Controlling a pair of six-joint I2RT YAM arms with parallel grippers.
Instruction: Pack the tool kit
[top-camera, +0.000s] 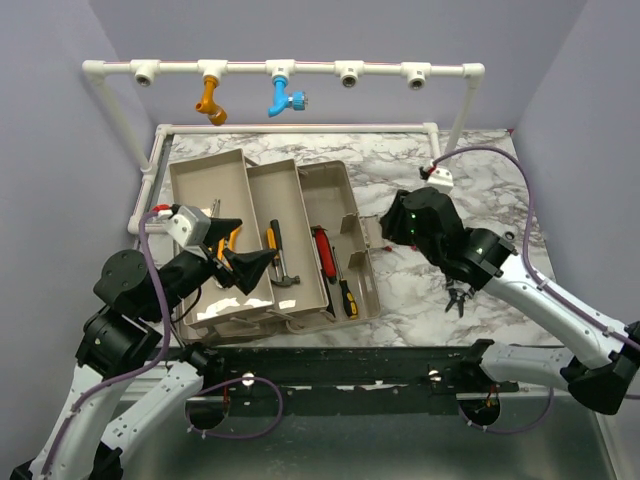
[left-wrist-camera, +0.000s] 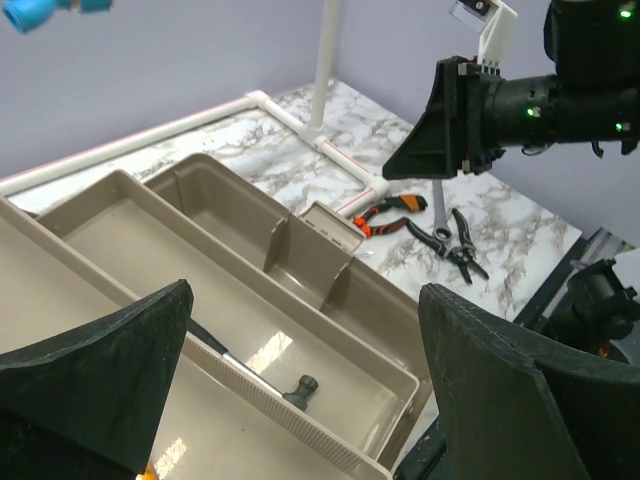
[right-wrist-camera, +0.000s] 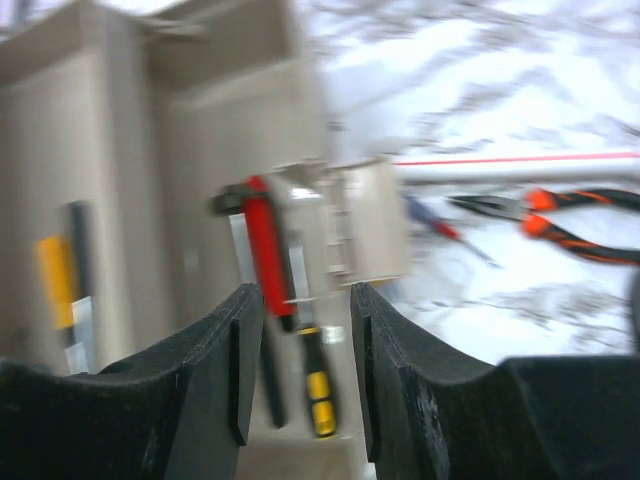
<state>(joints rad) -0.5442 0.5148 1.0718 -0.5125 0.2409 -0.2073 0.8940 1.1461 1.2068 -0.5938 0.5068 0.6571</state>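
The toolbox (top-camera: 210, 175) lies open on the marble table, its beige trays spread side by side. A hammer (top-camera: 282, 256) lies in the middle tray, and its head shows in the left wrist view (left-wrist-camera: 300, 388). A red-handled tool (top-camera: 325, 250) and a yellow-and-black screwdriver (top-camera: 347, 296) lie in the right tray, and both show in the right wrist view (right-wrist-camera: 268, 250) (right-wrist-camera: 318, 385). My left gripper (top-camera: 240, 248) (left-wrist-camera: 305, 330) hovers open and empty over the left trays. My right gripper (top-camera: 388, 228) (right-wrist-camera: 305, 300) is open and empty above the right tray's edge.
Orange-handled pliers (left-wrist-camera: 388, 211) (right-wrist-camera: 575, 215), a wrench (left-wrist-camera: 438, 215) and black pliers (top-camera: 458, 298) (left-wrist-camera: 466, 251) lie on the table right of the box. A small screwdriver (right-wrist-camera: 440, 226) lies beside the box. The white pipe frame (top-camera: 300, 70) with orange and blue fittings stands at the back.
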